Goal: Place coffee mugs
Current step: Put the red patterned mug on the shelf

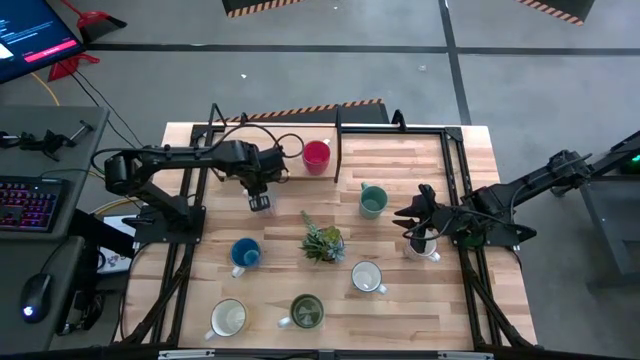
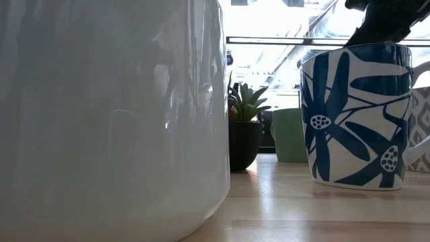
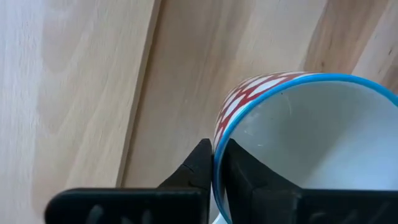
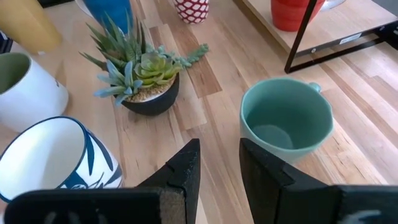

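My left gripper point(image 1: 260, 203) points down at the table's far left, shut on a red-and-white patterned mug with a blue rim point(image 3: 298, 124); the same mug point(image 4: 191, 9) stands on the wood. A red mug point(image 1: 316, 156) stands on the shelf behind. My right gripper point(image 4: 217, 152) hangs open and empty, between a teal mug point(image 1: 372, 200) and a white mug with blue flowers point(image 4: 43, 162). A blue mug point(image 1: 244, 252), a white mug point(image 1: 366, 277), an olive mug point(image 1: 305, 312) and a cream mug point(image 1: 228, 318) stand upright nearer the front. My left gripper pinches the patterned mug's wall at its blue rim point(image 3: 225, 121), with one finger point(image 3: 199, 162) outside and the other finger point(image 3: 242, 165) inside the mug. The fingers come from above, pointing down. The mug is upright, its open top up.
A small spiky plant in a dark pot point(image 1: 322, 242) stands mid-table among the mugs. A black-framed wooden shelf point(image 4: 336, 31) runs along the far side. Black frame rails point(image 1: 190, 250) border the table's left and right sides. Bare wood lies left of the patterned mug point(image 3: 74, 81).
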You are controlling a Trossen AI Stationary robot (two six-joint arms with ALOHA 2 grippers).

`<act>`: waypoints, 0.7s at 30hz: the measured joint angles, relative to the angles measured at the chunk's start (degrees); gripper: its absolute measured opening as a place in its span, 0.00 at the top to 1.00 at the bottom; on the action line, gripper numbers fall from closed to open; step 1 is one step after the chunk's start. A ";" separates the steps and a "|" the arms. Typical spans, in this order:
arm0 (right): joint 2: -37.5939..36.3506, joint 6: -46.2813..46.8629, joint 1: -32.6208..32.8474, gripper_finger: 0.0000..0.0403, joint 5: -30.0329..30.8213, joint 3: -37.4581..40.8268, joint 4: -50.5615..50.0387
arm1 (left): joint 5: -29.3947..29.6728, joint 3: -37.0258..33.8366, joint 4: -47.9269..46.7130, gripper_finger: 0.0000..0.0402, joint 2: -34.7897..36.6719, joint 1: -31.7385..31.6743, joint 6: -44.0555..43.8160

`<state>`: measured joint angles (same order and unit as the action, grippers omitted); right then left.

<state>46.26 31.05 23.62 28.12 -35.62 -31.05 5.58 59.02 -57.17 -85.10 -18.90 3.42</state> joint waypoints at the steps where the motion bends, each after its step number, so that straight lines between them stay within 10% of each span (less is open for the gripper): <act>1: 0.00 0.00 0.00 0.78 0.00 0.00 -0.02 | -0.25 0.00 -0.06 0.98 0.00 0.00 -0.40; 21: 0.00 -0.02 0.00 0.78 0.09 0.00 0.27 | 1.83 10.65 -13.28 0.99 7.48 -6.60 -0.02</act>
<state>46.26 31.03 23.62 28.21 -35.62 -30.78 7.41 69.68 -70.44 -77.62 -25.49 3.40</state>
